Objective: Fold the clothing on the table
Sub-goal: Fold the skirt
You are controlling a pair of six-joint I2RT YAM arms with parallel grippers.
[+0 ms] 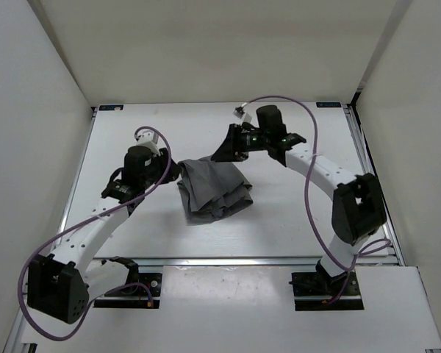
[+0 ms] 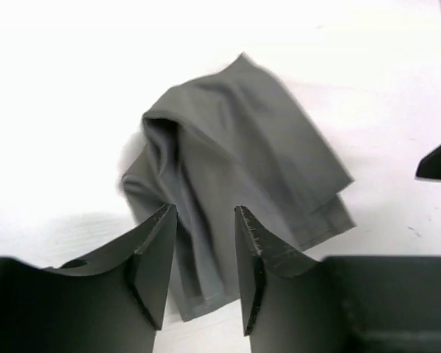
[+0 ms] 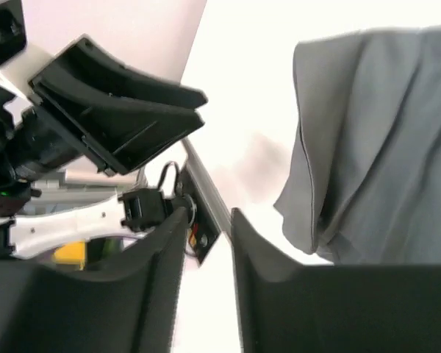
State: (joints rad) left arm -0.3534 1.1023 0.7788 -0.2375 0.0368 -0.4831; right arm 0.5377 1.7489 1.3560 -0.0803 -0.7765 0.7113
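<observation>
Dark grey clothing (image 1: 213,187) lies roughly folded on the counter (image 1: 294,220), its layers uneven. The left hand (image 2: 203,212) at its left and the right hand (image 3: 209,215) behind it both gape, empty. A neatening fold likely remains.

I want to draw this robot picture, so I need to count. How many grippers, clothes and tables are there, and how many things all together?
Grippers: 2 (left gripper, right gripper)
Clothing, dark grey: 1
Table, white: 1
Total: 4
</observation>
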